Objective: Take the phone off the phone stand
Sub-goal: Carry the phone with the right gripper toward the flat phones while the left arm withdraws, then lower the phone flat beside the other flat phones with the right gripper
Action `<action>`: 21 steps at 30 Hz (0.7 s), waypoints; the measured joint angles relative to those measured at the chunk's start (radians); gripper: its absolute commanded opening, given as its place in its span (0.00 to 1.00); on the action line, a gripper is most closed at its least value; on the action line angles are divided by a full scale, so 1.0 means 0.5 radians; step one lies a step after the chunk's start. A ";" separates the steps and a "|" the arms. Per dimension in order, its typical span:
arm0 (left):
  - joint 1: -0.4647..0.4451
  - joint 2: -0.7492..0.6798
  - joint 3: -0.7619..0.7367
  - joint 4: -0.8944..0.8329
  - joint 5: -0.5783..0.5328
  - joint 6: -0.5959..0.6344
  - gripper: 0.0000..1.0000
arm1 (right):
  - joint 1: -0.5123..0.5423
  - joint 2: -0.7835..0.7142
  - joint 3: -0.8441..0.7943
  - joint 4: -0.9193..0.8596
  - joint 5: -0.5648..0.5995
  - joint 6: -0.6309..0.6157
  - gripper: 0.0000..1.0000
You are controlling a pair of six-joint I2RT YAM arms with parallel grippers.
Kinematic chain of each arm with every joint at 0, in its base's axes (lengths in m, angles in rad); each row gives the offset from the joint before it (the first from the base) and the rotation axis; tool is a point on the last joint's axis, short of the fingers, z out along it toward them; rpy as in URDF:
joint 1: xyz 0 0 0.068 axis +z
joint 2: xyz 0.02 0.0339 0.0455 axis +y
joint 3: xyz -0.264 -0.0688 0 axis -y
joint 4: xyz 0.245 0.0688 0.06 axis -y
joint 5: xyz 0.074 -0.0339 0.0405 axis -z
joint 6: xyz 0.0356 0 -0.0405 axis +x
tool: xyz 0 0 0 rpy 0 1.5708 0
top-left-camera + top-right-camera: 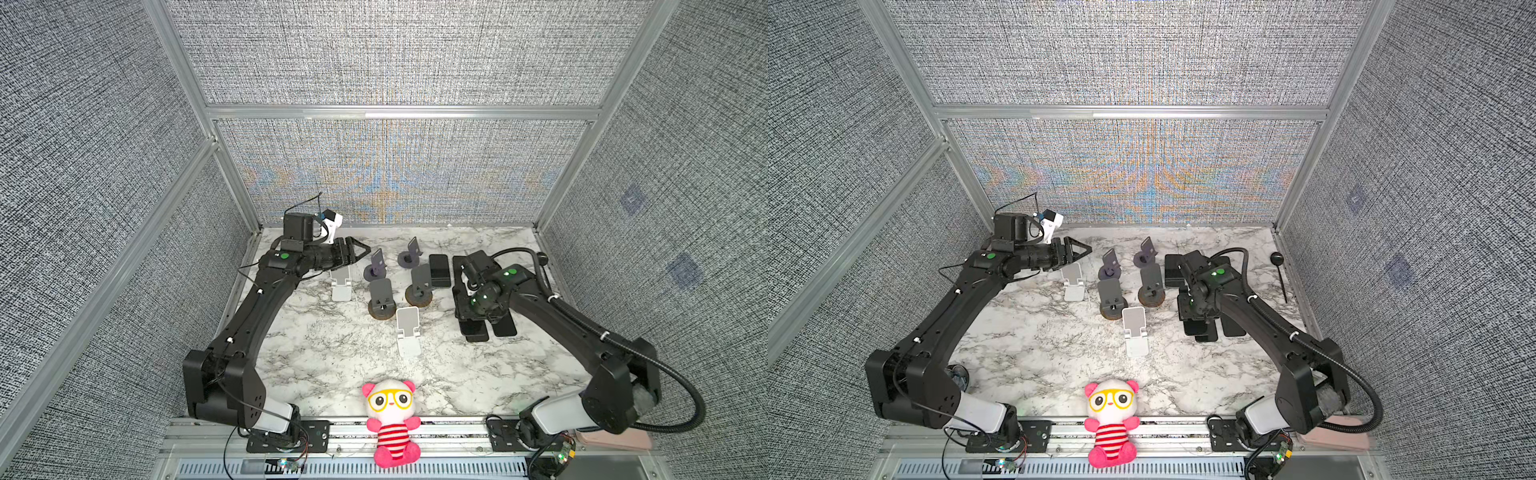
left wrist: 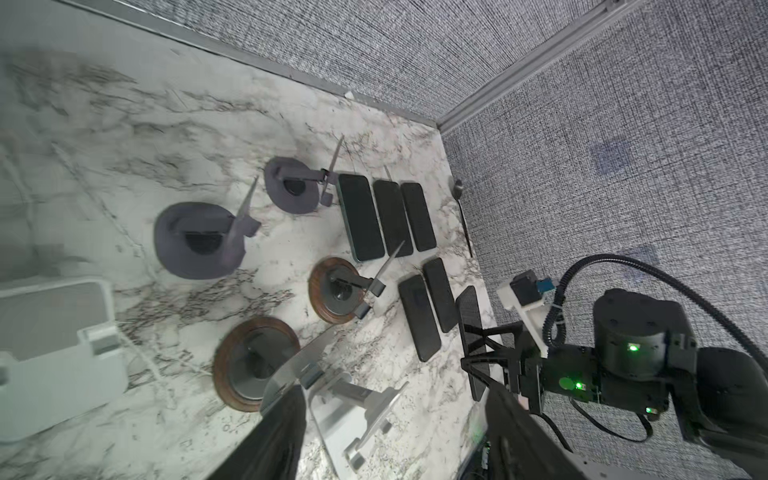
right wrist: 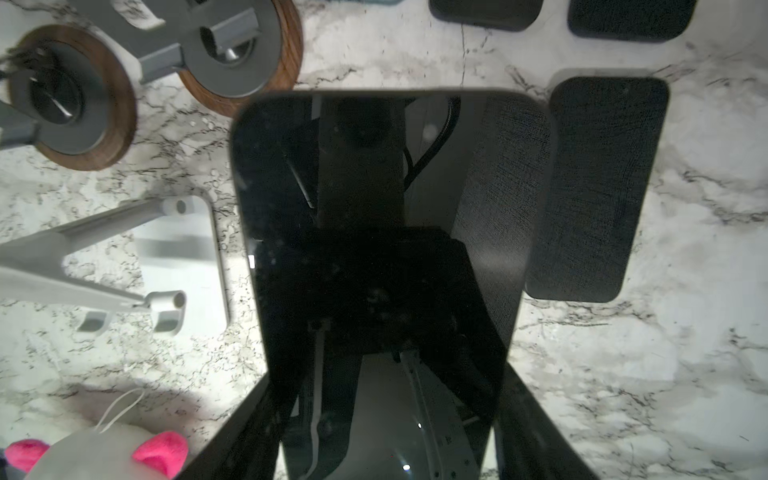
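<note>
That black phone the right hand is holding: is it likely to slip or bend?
Probably stiff: the phone looks a flat, unbent slab, gripped by its edges in the right hand. Possibly slippery: its glossy face shows reflections like glass.

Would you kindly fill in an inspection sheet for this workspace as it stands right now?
Surface: marble table, no spills seen.
Job's things: six phone stands, all empty; five flat phones on the right side; held phone off the table.
Clutter: plush toy at the front edge; black spoon by the right wall.
Grippers: left gripper open, empty; right gripper shut on held phone.
Cables: black conduit along right arm.
Surroundings: grey fabric walls, aluminium frame.
</note>
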 measured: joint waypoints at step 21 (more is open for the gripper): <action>0.099 -0.041 -0.071 0.011 -0.201 0.015 0.68 | 0.130 0.516 -0.069 0.504 0.021 0.200 0.23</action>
